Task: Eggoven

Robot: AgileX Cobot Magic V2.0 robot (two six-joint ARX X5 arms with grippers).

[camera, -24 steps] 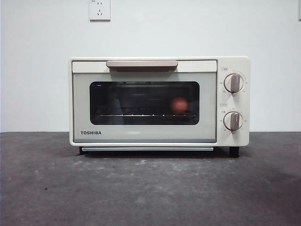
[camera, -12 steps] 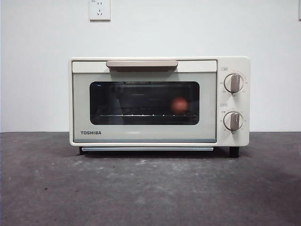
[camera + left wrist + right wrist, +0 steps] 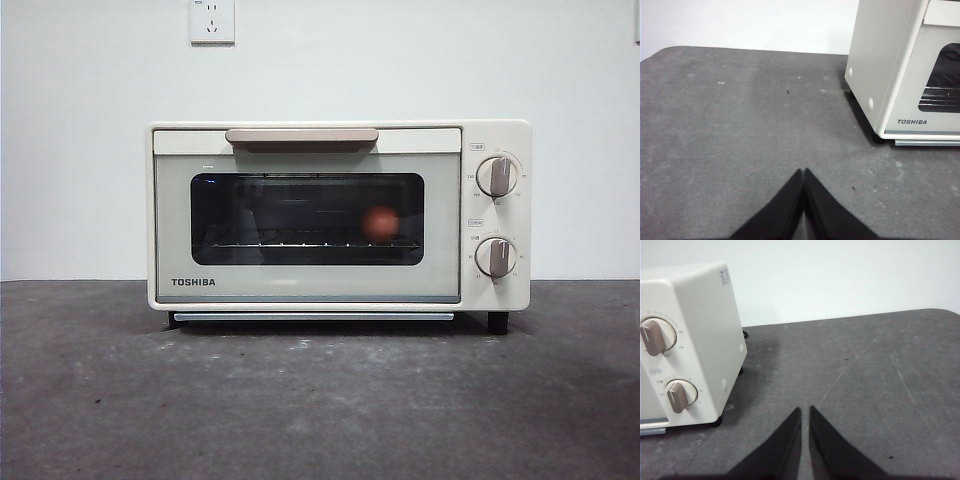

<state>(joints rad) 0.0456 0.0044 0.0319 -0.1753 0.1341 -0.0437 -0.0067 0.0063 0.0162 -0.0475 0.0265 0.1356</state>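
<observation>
Both hands idle as before; egg (image 3: 381, 223) unmoved.

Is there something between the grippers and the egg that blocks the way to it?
Yes. The egg lies on the rack inside the toaster oven, behind its shut glass door. Left gripper and right gripper wait beside the oven, over bare table.

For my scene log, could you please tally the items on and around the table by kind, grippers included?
Toaster oven: 1, door closed
Egg: 1, on the rack behind the glass
Knobs: 2, upper and lower
Wall socket: 1
Grippers: 2, left gripper and right gripper, both over bare table beside the oven
Total: 7
</observation>
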